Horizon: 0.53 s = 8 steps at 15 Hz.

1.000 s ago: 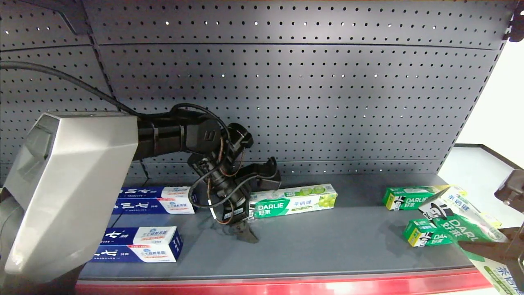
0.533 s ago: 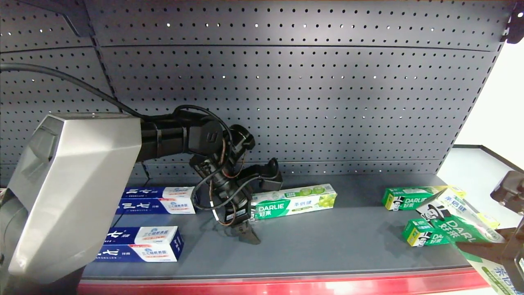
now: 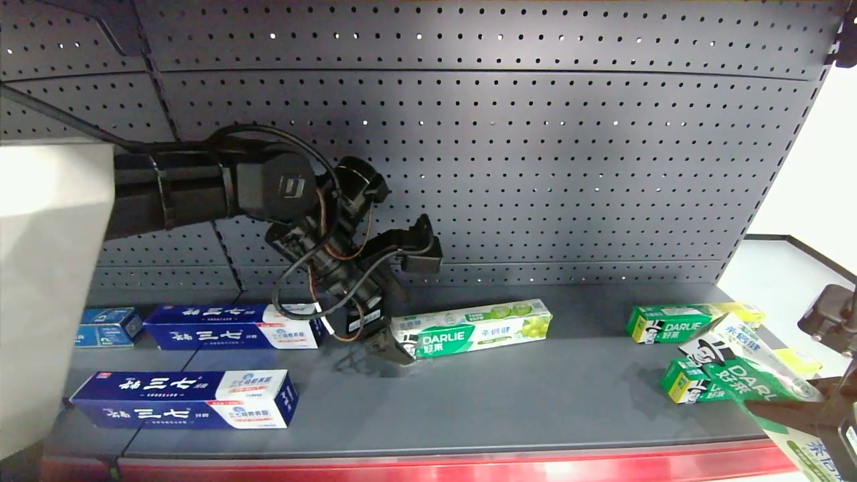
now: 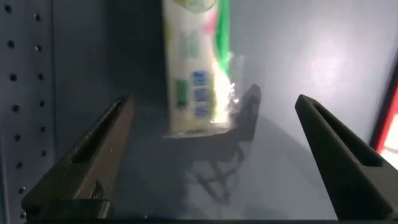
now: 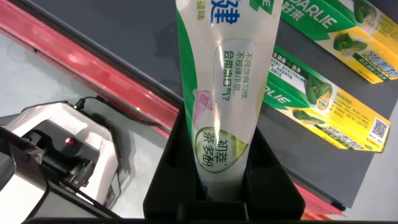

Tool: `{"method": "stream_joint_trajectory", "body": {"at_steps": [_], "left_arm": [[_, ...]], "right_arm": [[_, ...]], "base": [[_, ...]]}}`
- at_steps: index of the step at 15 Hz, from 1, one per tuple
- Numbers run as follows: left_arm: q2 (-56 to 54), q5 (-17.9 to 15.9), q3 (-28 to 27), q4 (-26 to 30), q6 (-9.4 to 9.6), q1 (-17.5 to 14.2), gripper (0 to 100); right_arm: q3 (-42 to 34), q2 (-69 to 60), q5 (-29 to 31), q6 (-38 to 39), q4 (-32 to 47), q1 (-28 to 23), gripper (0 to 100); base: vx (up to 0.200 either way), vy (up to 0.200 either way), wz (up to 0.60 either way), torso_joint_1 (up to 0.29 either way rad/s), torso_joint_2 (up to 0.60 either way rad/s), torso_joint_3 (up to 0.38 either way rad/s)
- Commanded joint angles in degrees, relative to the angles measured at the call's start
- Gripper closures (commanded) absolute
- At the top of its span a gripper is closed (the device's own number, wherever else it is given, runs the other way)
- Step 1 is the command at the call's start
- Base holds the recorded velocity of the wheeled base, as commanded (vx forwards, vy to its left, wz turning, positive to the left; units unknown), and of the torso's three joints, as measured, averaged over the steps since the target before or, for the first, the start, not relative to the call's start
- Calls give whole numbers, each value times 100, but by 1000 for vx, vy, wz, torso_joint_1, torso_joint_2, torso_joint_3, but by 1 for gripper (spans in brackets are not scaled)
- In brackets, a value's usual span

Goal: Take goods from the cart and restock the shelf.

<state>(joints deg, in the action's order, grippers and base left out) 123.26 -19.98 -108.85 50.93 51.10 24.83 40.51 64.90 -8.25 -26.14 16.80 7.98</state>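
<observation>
A green-and-white toothpaste box [image 3: 479, 327] lies on the grey shelf [image 3: 509, 395] near the pegboard. My left gripper [image 3: 402, 298] is open at the box's left end, one finger above it and one by the shelf; the box end [image 4: 194, 74] lies just ahead of the spread fingers [image 4: 84, 158]. At the lower right, in front of the shelf's edge, my right gripper [image 3: 827, 412] is shut on another green toothpaste box [image 3: 743, 378], which points toward the shelf. That box [image 5: 221, 106] stands clamped between the right gripper's [image 5: 221, 180] jaws.
Blue toothpaste boxes [image 3: 231, 326] [image 3: 184, 399] lie at the shelf's left, a small one [image 3: 107, 326] farther left. Two green boxes [image 3: 689, 321] [image 3: 686, 388] lie at the right end, also below my right gripper [image 5: 323, 93]. A red lip [image 3: 469, 465] fronts the shelf.
My left arm has risen and drawn back to the left, lifting its open gripper off the shelf by the box's left end. The right gripper and its box have barely moved.
</observation>
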Motion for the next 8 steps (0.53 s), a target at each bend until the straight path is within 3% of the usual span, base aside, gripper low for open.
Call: {"method": "stream_joint_trajectory", "body": {"at_steps": [1,4,6,8], "left_arm": [[-1322,-32,1850,-954,-13,-119,0],[-1489,-32,2412,-1419,-13,-110,0],[-1480,-15,2447,-1859,-30,-49,0],[-1463,-15,2439,-1903,-48,-13,0]], "right_arm": [[-8,66,-1,-5,-1,19,100],[1,137,-1,-14,-36,28,100],[1,137,8,-14,-89,28,100],[-8,137,8,-14,-89,28,100]], "base": [[0,0,0,0,0,0],[0,0,0,0,0,0],[0,0,0,0,0,0],[0,0,0,0,0,0]]}}
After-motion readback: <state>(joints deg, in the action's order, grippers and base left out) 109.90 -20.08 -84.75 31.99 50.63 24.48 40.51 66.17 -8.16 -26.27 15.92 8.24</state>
